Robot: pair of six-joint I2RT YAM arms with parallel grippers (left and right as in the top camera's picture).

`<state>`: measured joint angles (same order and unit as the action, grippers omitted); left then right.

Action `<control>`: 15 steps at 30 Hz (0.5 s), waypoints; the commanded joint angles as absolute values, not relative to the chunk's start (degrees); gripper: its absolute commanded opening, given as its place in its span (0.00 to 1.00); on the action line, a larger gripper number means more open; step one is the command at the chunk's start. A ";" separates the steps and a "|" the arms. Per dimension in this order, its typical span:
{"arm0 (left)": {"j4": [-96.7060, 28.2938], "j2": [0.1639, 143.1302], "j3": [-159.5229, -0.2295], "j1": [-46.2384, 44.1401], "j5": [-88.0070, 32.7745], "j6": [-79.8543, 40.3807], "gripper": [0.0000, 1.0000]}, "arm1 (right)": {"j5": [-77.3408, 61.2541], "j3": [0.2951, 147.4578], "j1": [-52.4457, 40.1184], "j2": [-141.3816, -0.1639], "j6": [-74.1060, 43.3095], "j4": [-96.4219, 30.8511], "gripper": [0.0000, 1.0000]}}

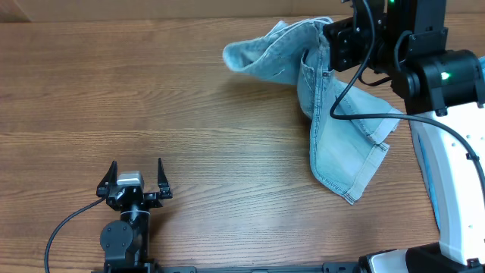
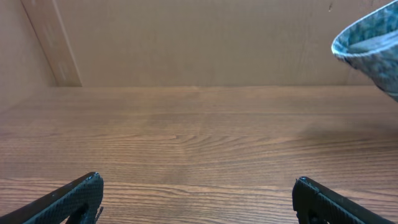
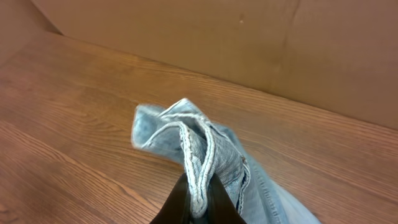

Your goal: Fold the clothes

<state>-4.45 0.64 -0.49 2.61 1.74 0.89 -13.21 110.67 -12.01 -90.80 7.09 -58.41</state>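
Near the front left corner of the counter (image 1: 189,114), the left gripper (image 1: 137,164) sits with its fingers spread, holding nothing. Toward the back right corner, the right gripper (image 1: 331,42) pinches a stitched edge of the shorts (image 1: 350,148). That end is raised and the rest lies on the counter.

The black left gripper (image 1: 136,162) carries a silver block (image 1: 129,180); the black right arm (image 1: 462,85) shows a green light (image 1: 445,75).

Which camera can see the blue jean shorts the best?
The overhead view. It shows nearly all of the shorts. The right wrist view shows only the bunched part pinched in the right gripper; the left wrist view catches just a corner.
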 commanded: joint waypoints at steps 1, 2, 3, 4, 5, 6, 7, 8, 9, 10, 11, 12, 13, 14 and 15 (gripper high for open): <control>-4.25 0.27 -0.27 2.22 1.87 1.74 1.00 | -12.97 113.10 -12.80 -88.73 7.31 -57.30 0.04; -4.23 0.27 -0.27 2.22 1.85 1.74 1.00 | -12.97 113.10 -13.13 -88.73 7.31 -57.60 0.04; -4.23 0.27 -0.27 2.22 1.87 1.74 1.00 | -12.97 112.86 -13.19 -88.75 7.31 -57.78 0.04; -4.25 0.27 -0.27 2.22 1.87 1.74 1.00 | -12.95 112.84 -13.17 -88.84 7.33 -58.41 0.04; -4.14 0.27 -0.27 2.22 1.80 1.72 1.00 | -12.97 112.84 -13.17 -88.86 7.31 -58.81 0.04; -2.04 0.27 -0.27 2.22 -0.69 1.58 1.00 | -12.97 112.84 -13.17 -88.86 7.31 -59.22 0.04; -0.08 0.27 -0.27 2.22 -4.38 1.50 1.00 | -12.97 112.84 -13.17 -88.86 7.31 -59.75 0.04; 1.52 0.27 -0.40 2.22 -8.03 0.62 1.00 | -12.95 112.84 -13.17 -88.86 7.35 -60.34 0.04; 1.08 0.32 -2.33 2.22 -11.38 -4.73 1.00 | -12.95 112.84 -13.17 -88.90 7.35 -60.34 0.04; 0.10 0.49 -4.43 2.22 -12.45 -7.27 1.00 | -12.95 112.84 -13.17 -88.90 7.35 -60.10 0.04; -1.72 1.48 -8.51 2.22 -12.80 -7.90 1.00 | -12.97 112.84 -13.17 -88.90 7.35 -59.88 0.04; -4.58 3.40 -13.19 2.22 -12.73 -7.18 1.00 | -12.97 112.84 -13.17 -88.90 7.33 -59.72 0.04; -7.20 6.13 -17.80 2.22 -12.84 -6.76 1.00 | -12.97 112.84 -13.17 -88.90 7.33 -59.72 0.04; -10.96 11.77 -24.53 2.22 -13.80 -6.15 1.00 | -12.99 112.84 -13.17 -88.90 7.33 -59.79 0.04; -13.89 16.40 -29.12 2.22 -14.76 -5.69 1.00 | -12.99 112.84 -13.17 -88.90 7.33 -59.86 0.04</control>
